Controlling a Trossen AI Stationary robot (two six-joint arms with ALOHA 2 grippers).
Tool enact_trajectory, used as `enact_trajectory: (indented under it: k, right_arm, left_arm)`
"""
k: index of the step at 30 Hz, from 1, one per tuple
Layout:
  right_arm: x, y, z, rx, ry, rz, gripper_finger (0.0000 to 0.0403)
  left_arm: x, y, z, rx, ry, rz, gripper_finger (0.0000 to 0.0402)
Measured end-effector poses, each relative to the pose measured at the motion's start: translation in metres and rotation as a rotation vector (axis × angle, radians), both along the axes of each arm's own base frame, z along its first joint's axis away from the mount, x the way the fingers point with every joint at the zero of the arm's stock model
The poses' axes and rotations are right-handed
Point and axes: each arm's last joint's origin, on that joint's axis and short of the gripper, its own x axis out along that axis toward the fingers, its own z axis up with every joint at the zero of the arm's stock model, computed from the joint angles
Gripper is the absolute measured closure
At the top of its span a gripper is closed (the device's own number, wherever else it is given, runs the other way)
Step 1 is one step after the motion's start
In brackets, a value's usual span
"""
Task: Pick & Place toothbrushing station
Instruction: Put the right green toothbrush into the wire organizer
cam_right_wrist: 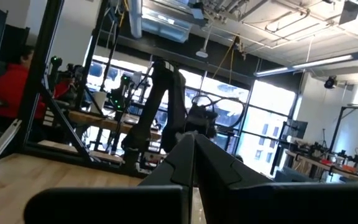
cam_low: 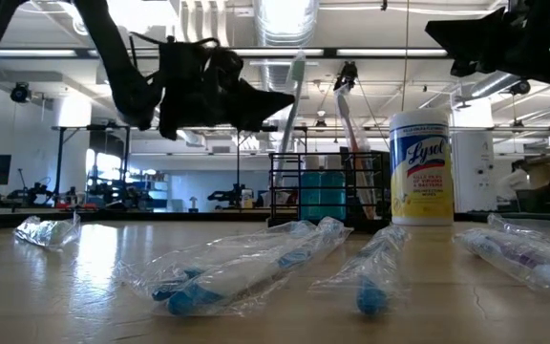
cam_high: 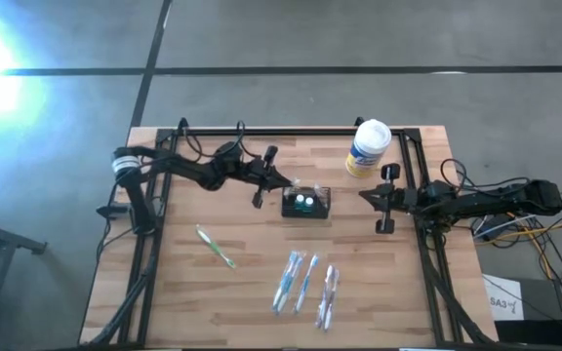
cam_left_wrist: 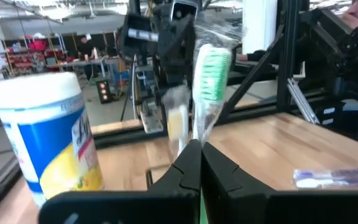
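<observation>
Two arms flank the toothbrushing station (cam_high: 306, 203), which stands near the table's back edge. Just beside the caddy, the left gripper (cam_high: 262, 178) is pinched tight on a wrapped green toothbrush (cam_left_wrist: 211, 74). Beyond its other side, the right gripper (cam_high: 386, 198) hovers closed, holding nothing.

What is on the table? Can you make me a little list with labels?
table: wooden
caddy: black mesh, mid-table
left tool: shut on the held brush, green-bristled, beside the caddy
right tool: shut, empty, right of the caddy
canister: white, yellow label, back edge
wrapped brushes: three, near the front
loose brush: green, lying front-left
</observation>
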Motion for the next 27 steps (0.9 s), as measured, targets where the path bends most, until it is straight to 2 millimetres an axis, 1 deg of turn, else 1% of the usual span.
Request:
enact_trajectory:
  k: [5,9,17,27]
  right_arm:
    - [0.000,0.000,0.000,0.000,0.000,0.000,0.0394]
    - [0.000,0.000,0.000,0.000,0.000,0.000,0.0394]
    - [0.000,0.000,0.000,-0.001,-0.003,-0.001,0.0394]
    - [0.000,0.000,0.000,0.002,-0.003,-0.009,0.0394]
  left_arm:
    - [-0.008,-0.003,-0.012,-0.013,-0.006,0.035,0.0401]
    - [-0.013,-0.004,-0.021,-0.039,0.021,0.059,0.0401]
    - [-0.017,-0.004,-0.027,-0.084,0.052,0.124,0.0401]
    - [-0.017,-0.004,-0.035,-0.093,0.113,0.145,0.0401]
